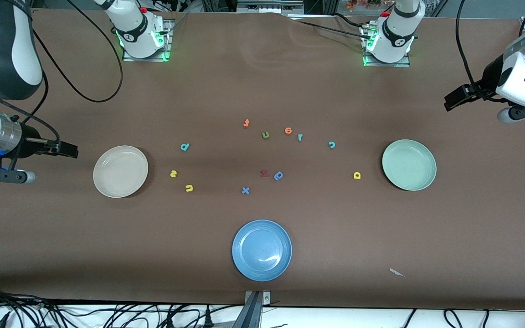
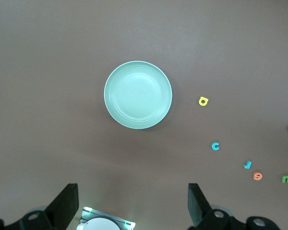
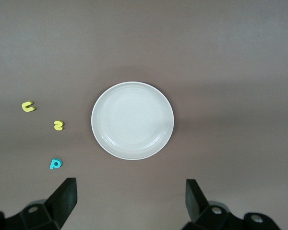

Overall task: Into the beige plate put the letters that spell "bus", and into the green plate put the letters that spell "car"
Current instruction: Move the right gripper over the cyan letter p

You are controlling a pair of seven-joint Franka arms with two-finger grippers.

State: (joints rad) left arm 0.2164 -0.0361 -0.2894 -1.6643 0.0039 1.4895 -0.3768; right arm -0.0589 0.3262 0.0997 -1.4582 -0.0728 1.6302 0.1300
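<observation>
On the brown table [image 1: 262, 82], foam letters lie scattered between empty beige plate [image 1: 120, 171] and green plate [image 1: 409, 164], left gripper [image 2: 132, 203] and right gripper [image 3: 130, 201] both spread wide, holding nothing.

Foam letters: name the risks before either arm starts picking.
The green "u" could be mistaken for the yellow "u" needed on the beige plate. The teal "r" lies close beside an orange letter, so open fingers coming down may nudge or catch both.
</observation>
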